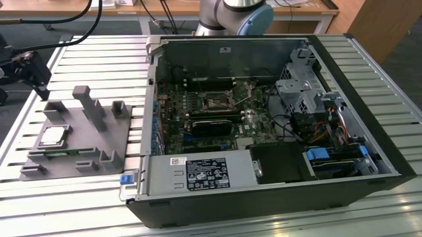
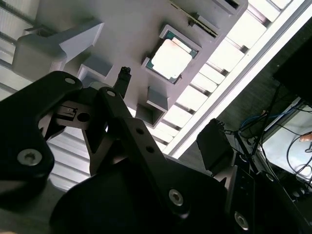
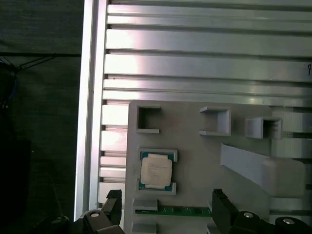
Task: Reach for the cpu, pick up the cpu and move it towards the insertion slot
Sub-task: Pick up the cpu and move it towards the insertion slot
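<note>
The cpu [image 1: 54, 136], a shiny silver square with a dark rim, lies flat in a recess of the grey plastic fixture [image 1: 82, 123] at the exterior view's left. It also shows in both wrist views, cpu [image 3: 156, 171] and cpu [image 2: 170, 59]. My gripper [image 1: 39, 84] hangs above the far end of the fixture, apart from the chip. In the first wrist view the gripper [image 3: 165, 207] is open, its two black fingers [image 3: 113, 204] wide apart with nothing between them. One dark fingertip [image 2: 125, 73] points toward the fixture. The insertion slot [image 1: 216, 101] sits on the green motherboard inside the computer case.
A thin green memory stick [image 3: 173, 210] lies in the fixture beside the cpu. Grey posts and a ramp [image 3: 258, 168] rise from the fixture. The black computer case [image 1: 277, 192] lies on its side on the slatted aluminium table [image 1: 79, 49], with a drive cage and cables beside the slot.
</note>
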You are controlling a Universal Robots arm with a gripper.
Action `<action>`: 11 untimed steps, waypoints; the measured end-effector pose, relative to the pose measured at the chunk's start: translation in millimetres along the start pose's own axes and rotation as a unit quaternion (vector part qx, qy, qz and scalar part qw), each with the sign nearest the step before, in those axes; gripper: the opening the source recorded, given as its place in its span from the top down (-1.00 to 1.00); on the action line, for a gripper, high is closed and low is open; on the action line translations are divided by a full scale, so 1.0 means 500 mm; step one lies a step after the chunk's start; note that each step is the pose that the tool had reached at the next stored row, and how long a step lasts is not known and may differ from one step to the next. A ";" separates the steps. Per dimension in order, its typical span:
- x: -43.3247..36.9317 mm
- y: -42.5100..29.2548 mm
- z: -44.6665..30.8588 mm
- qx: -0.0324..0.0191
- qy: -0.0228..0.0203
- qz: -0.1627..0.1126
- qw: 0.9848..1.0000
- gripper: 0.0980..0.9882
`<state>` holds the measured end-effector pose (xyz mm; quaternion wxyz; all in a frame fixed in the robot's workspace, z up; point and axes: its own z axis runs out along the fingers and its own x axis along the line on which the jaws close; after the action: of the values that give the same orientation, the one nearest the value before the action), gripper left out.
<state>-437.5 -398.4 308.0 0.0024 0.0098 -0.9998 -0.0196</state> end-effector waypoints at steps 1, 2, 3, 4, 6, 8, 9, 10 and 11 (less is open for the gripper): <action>0.000 0.000 0.001 0.000 0.000 0.000 1.000 -0.63; 0.000 0.000 0.003 0.000 0.000 0.000 1.000 -0.63; 0.000 0.000 0.004 0.000 0.000 0.000 1.000 -0.63; 0.000 0.000 0.005 0.000 0.000 0.000 1.000 -0.63; 0.000 0.000 0.008 0.000 0.000 0.000 1.000 -0.63; 0.000 0.000 0.011 0.000 0.000 0.000 1.000 -0.63; 0.000 0.000 0.012 0.000 0.000 0.000 1.000 -0.63; 0.000 -0.001 0.013 0.000 0.000 0.000 1.000 -0.63; 0.000 -0.001 0.015 0.000 0.000 0.000 1.000 -0.63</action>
<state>-437.5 -398.4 300.6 0.0024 0.0098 -0.9998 -0.0196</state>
